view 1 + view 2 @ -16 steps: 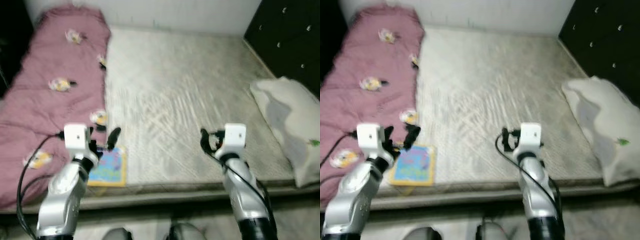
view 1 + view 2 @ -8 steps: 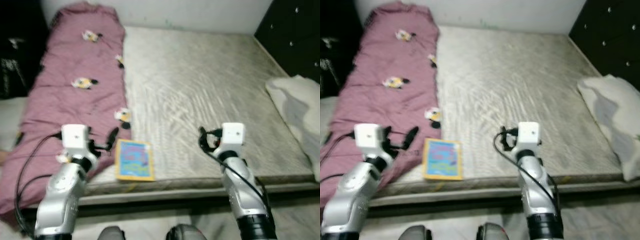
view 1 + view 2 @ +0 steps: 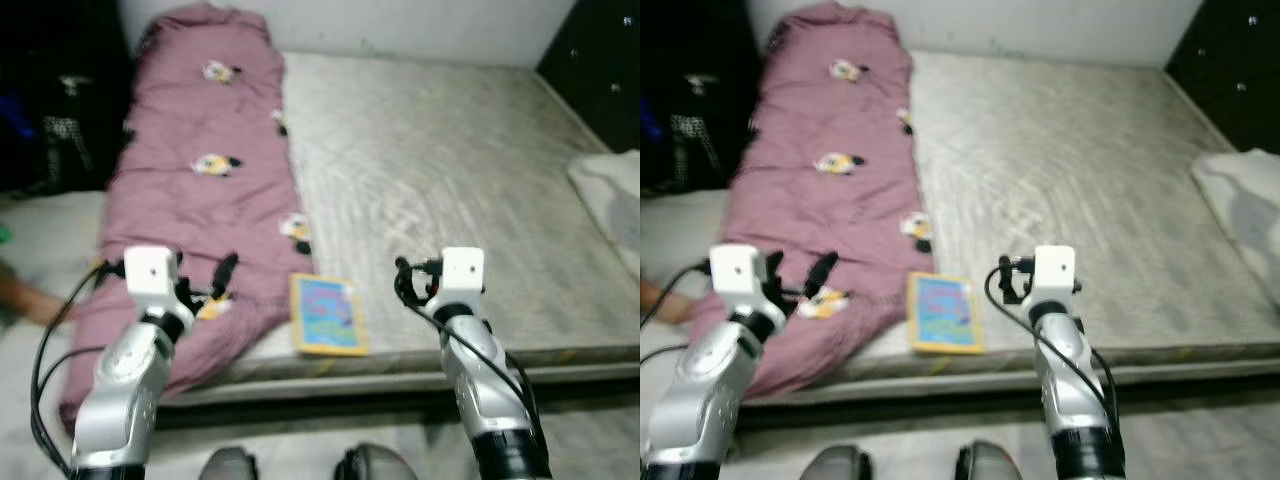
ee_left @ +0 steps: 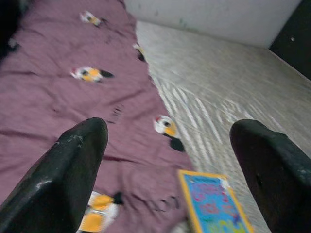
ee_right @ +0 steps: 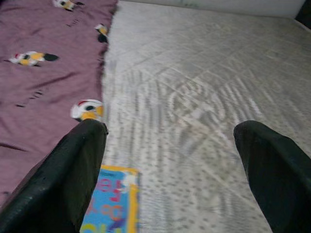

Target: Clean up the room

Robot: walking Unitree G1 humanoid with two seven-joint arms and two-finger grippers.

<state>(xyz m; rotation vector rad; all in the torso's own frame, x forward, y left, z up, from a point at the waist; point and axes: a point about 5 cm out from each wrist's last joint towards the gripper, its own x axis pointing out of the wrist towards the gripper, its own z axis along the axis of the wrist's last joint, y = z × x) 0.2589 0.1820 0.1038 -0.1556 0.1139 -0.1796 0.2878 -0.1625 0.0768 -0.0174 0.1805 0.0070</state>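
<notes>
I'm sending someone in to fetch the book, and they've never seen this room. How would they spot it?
Find the bare grey mattress with a maroon blanket along one side. The book lies flat at the mattress's near edge, just beside the blanket's hem. It is thin, bright blue with a yellow border, the only flat, hard-edged thing on the bed.

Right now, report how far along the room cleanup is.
Nothing looks tidied yet. The children's book lies flat at the near edge of the bare mattress, beside the rumpled maroon blanket. Nothing is in hand: the left gripper and the right gripper hang open above the bed. Left to do: pick up the book and straighten the blanket.
</notes>
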